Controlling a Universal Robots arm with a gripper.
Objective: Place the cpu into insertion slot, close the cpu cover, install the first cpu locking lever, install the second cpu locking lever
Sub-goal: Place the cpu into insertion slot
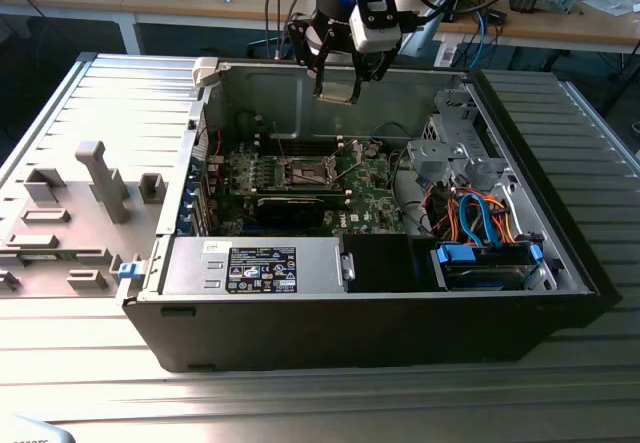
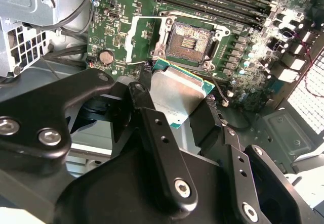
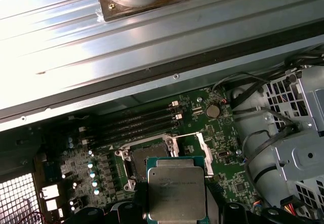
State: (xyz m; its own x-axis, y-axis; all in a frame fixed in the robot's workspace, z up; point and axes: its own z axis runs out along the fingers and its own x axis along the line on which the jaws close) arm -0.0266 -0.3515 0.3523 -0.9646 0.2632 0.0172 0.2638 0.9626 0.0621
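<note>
Nearest you in the exterior view is the ribbed grey metal counter [image 1: 300,403], and the open black computer case [image 1: 350,333] lies on it. Just inside the case's near wall are a silver power supply box with a black label [image 1: 260,268] and a blue-handled drive caddy [image 1: 485,263], the caddy toward the exterior view's right. Grey plastic fixture blocks [image 1: 100,178] stand on the counter beside the case, at the exterior view's left.

Further in, the green motherboard [image 1: 365,188] lies flat on the case floor. The small square dark insertion slot with a metal rim [image 2: 191,41] sits mid-board, bare, its contacts showing. The thin silver square cpu cover frame [image 2: 130,41] is swung open just beside the slot, not over it.

Your black two-fingered end effector [image 1: 337,96] hangs by the case's far wall, well above the board. It's clamped on the flat square cpu with a silvery-tan metal top [image 3: 176,193], its fingers [image 2: 152,128] pinching opposite edges. In both wrist views the cpu is in the air, not seated, and hides part of the slot's edge.

Farthest back is a second, wooden counter [image 1: 100,5] with cables on it.
</note>
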